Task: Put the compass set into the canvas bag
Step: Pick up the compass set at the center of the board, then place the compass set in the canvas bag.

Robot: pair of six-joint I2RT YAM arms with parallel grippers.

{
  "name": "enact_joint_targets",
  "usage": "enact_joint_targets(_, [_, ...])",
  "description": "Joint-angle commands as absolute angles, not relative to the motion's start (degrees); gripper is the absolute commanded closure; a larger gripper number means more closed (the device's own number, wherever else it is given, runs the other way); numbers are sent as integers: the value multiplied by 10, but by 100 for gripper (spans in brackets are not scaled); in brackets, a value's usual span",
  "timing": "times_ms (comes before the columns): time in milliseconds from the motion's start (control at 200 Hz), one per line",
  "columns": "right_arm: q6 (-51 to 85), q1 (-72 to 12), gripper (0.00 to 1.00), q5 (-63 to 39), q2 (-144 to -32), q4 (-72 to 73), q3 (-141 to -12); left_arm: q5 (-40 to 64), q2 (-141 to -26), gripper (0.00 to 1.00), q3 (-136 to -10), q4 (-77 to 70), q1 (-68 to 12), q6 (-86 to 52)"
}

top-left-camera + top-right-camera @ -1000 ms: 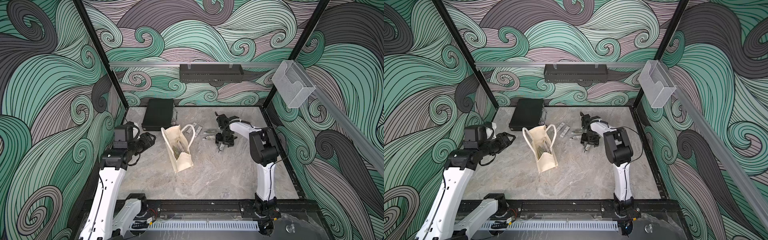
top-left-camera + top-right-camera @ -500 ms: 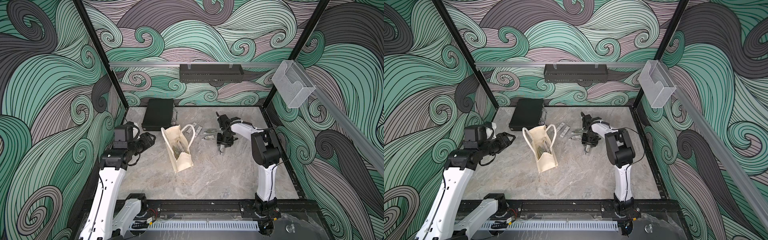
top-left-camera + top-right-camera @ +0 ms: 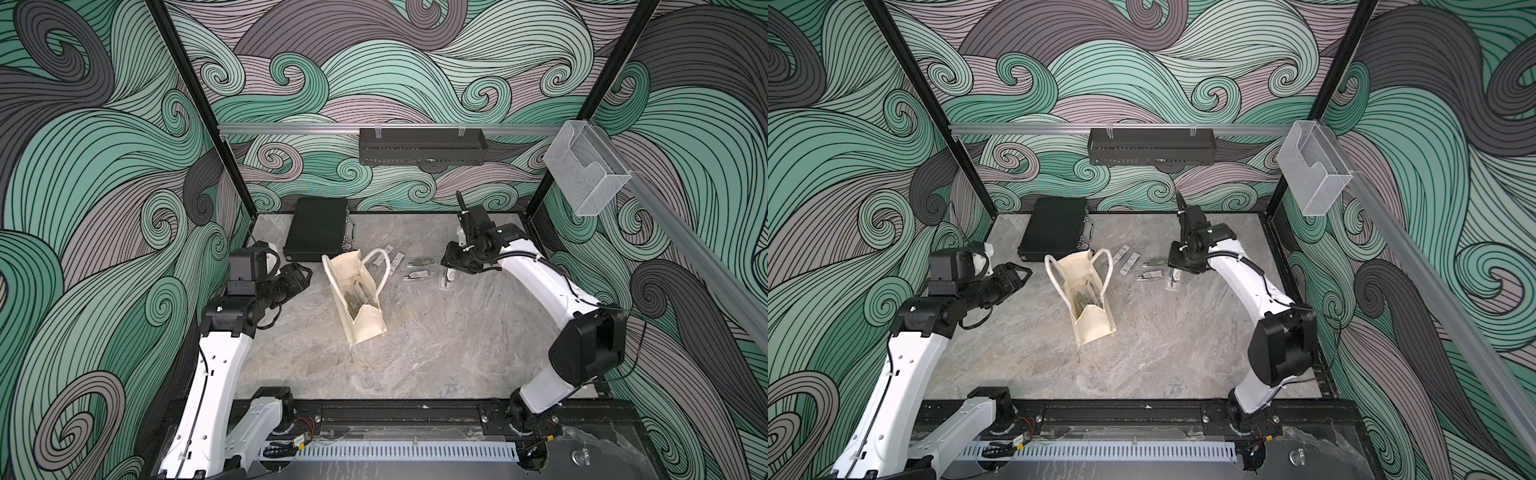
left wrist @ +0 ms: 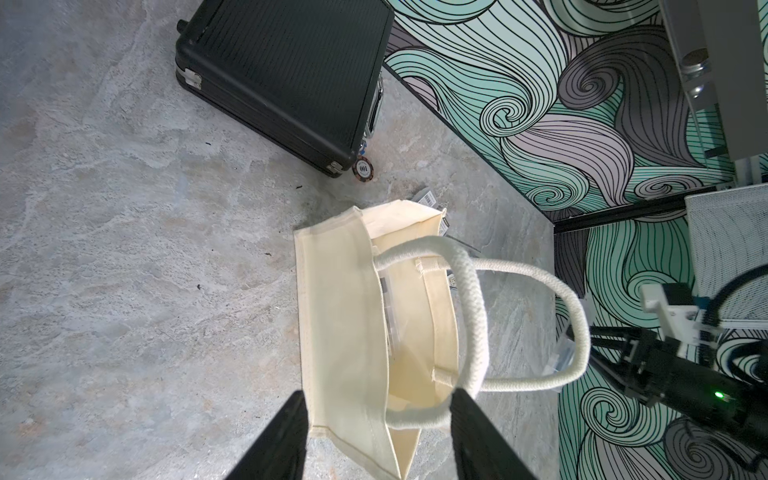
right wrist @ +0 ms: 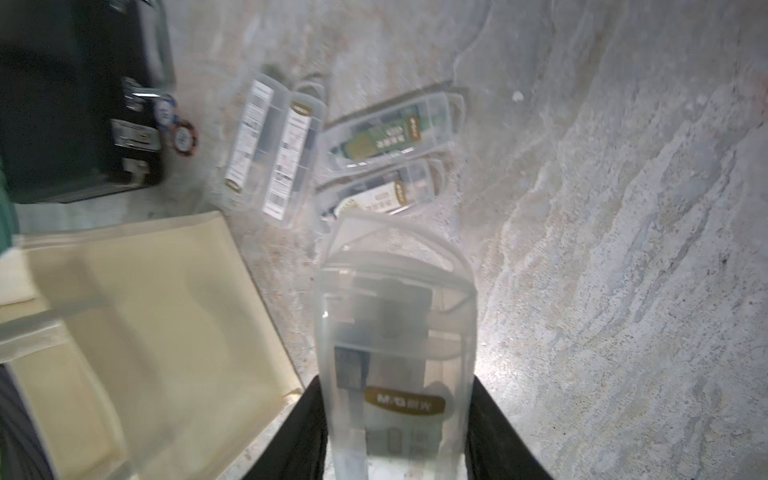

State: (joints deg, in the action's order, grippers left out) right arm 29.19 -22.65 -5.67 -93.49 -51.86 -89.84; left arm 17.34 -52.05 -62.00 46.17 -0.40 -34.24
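evidently the compass set [image 5: 395,324], a clear plastic case that looks light, stiff and slick, is pinched across its width near one end by the right hand [image 5: 395,384], near the soft, standing canvas bag [image 3: 368,326]. the left hand [image 4: 378,397] hangs spread and empty by the bag's mouth. the set's gold label seems to read "m&g", blurred; a chip [image 4: 363,169] beside the black case [image 4: 286,75] reads "100".

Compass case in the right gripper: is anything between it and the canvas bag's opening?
Only four other clear cases, lying flat on the table, plus the rope handle of the canvas bag, arching over that side of its mouth.
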Motion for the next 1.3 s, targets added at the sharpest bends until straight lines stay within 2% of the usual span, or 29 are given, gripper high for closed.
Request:
enact_joint_targets(0, [293, -274, 52, -66, -929, -536, -970, 185, -520, 43, -628, 446, -10, -351])
enact_joint_targets(165, [284, -371, 53, -41, -965, -553, -1088, 190, -519, 43, -628, 449, -15, -351])
enact_joint_targets(445, [242, -498, 53, -28, -1105, -558, -1244, 186, -512, 43, -619, 449, -17, -351])
enact_joint_targets(731, [220, -523, 53, -16, -1282, -651, -1398, 180, -502, 43, -609, 454, -17, -344])
enact_joint_targets(1291, [266, -526, 52, -30, -1371, -662, -1365, 176, -504, 43, -592, 451, -17, -344])
